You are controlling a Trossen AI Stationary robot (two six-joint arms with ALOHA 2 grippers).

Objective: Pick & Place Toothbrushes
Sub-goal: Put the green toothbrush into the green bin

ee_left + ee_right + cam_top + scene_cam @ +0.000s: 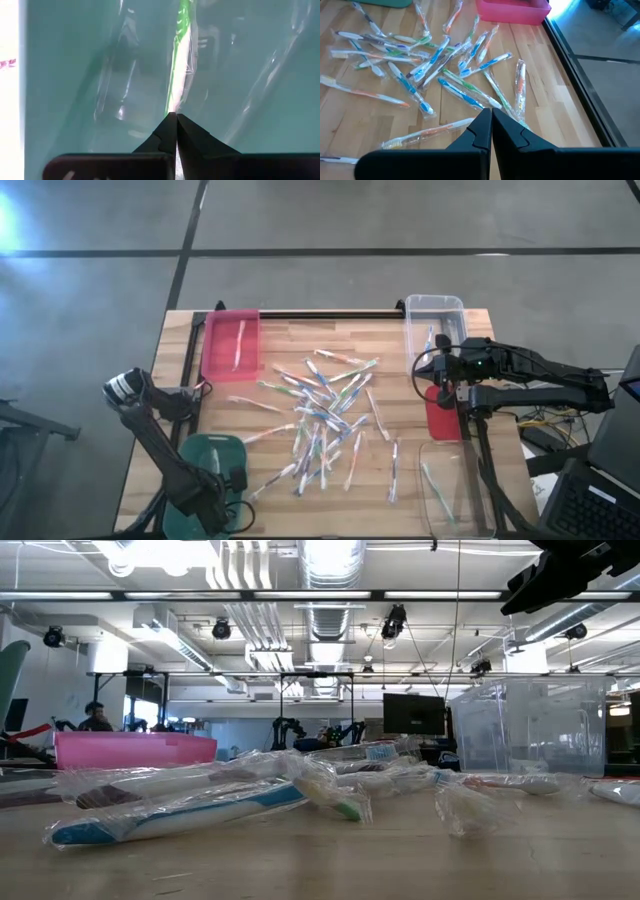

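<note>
Clear wrappers on the toothbrushes (445, 62) show no readable writing.

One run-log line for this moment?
left tool: shut on green toothbrush, over green bin | right tool: shut, empty, above table | pile: unsorted

Toothbrushes (320, 415) lie heaped mid-desk (400, 340); bins sit at the far corners (231, 343) (433, 323) and near corners (213, 455) (455, 490).

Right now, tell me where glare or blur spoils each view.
High view: bright glare in the floor's upper left corner, table evenly lit. Low view: ceiling lights blown out, nearest toothbrush soft. Left wrist view: white washout along one edge, green bin wall hazy. Right wrist view: glare beyond the pink bin.
</note>
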